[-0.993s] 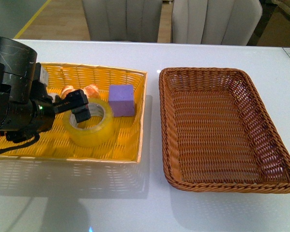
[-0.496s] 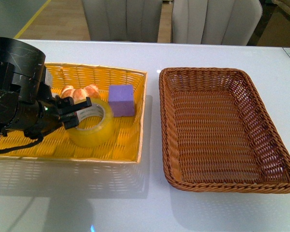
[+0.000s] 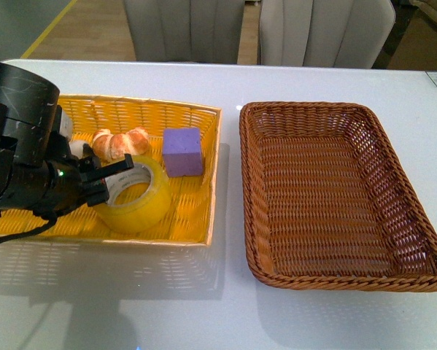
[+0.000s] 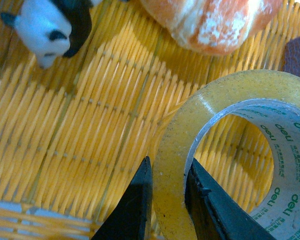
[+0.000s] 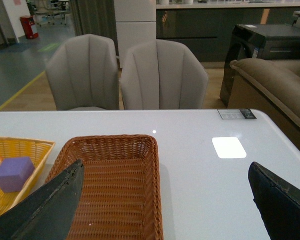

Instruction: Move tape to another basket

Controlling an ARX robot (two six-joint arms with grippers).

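The tape (image 3: 139, 198), a wide yellowish roll with a white core, sits tilted in the bright yellow basket (image 3: 196, 117) at the left. My left gripper (image 3: 105, 179) is shut on the roll's near-left wall. In the left wrist view the tape (image 4: 225, 115) has one black finger (image 4: 134, 205) outside its wall and the other inside the core, and the gripper (image 4: 167, 200) pinches the wall between them. The dark brown basket (image 3: 335, 189) stands empty to the right; it also shows in the right wrist view (image 5: 109, 190). My right gripper (image 5: 165, 205) is open, out of the front view.
In the yellow basket lie a purple block (image 3: 183, 152), a croissant (image 3: 120, 142) and a small panda figure (image 4: 49, 25). The white table (image 3: 203, 306) bears both baskets. Grey chairs (image 3: 262, 29) stand behind the far edge.
My left gripper has closed on the tape's wall. The tape has tilted and shifted slightly toward the basket's front. The right side is unchanged.
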